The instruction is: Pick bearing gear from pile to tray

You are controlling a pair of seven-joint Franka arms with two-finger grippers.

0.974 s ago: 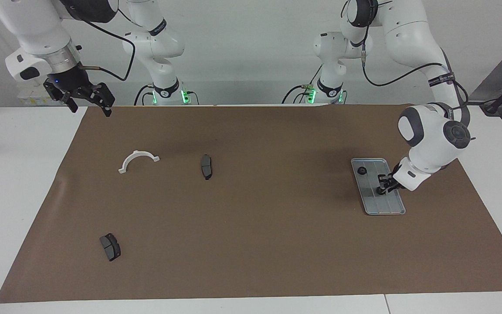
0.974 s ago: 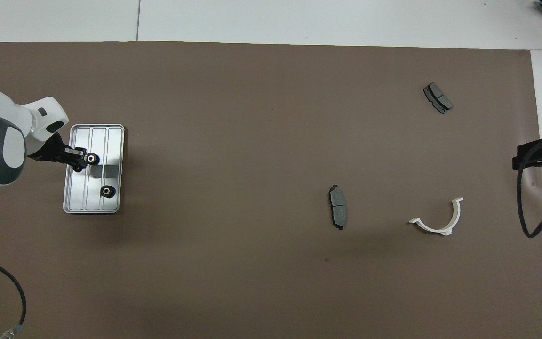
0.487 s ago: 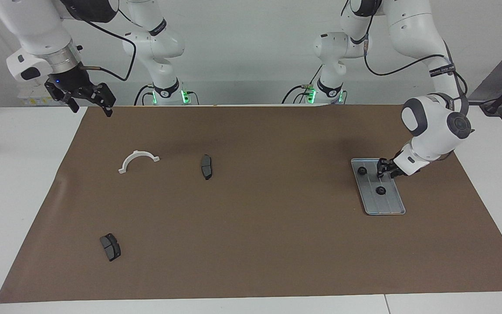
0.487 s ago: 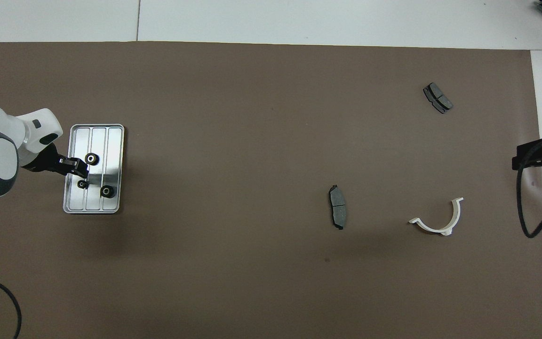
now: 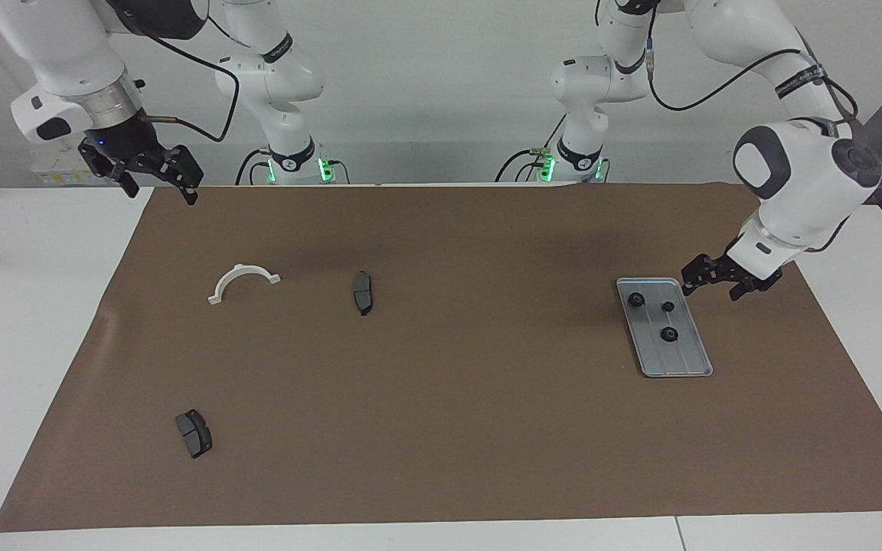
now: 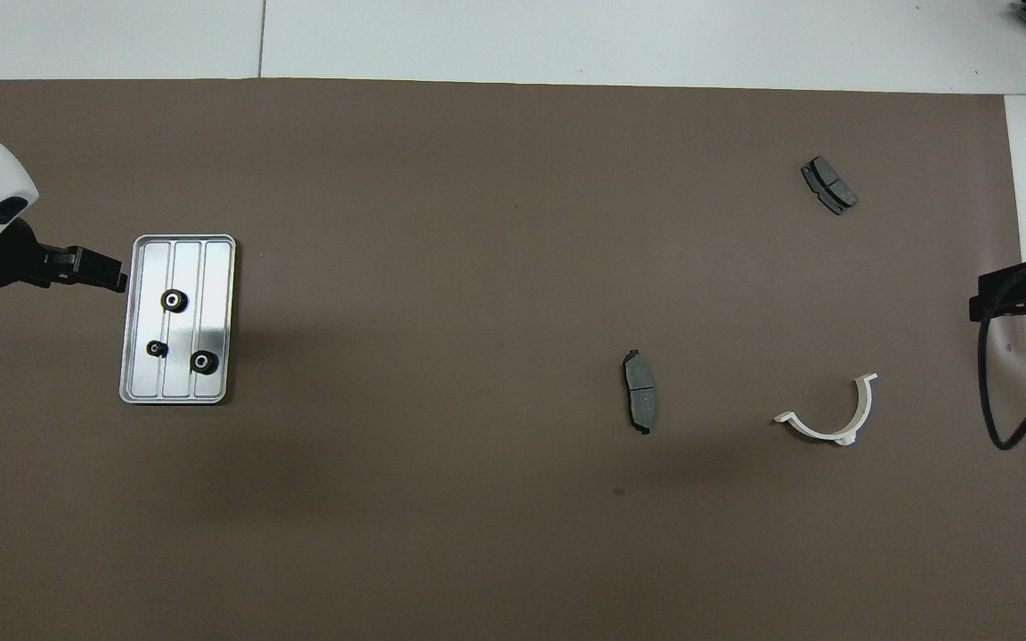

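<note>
My left gripper [image 5: 713, 280] hangs with its fingers spread wide and nothing between them, just off the tray's [image 5: 690, 366] long edge toward my left arm's end of the desk, over the brown mat [image 5: 441, 428]. In the overhead view the same gripper [image 6: 117, 278] sits right beside that rim, near the tray's corner farther from my bases, not touching it.

Three black gears lie flat on the tray, apart from my fingers. The smallest gear [image 5: 668, 307] is closest to the left gripper in the facing view. A larger gear [image 5: 636, 299] lies by the tray's edge toward the middle of the desk, and another larger gear [image 5: 669, 334] lies near the tray's centre, farther from my bases.

The remaining parts lie well apart toward my right arm's end of the mat: a white half-ring bracket [image 5: 243, 282], a dark pad [image 5: 363, 292] beside it toward the middle, and a second dark pad [image 5: 194, 433] near the mat's edge farthest from my bases.

My right gripper [image 5: 156, 174] waits, spread open and empty, above the middle of the mat's short edge at its end of the desk.
</note>
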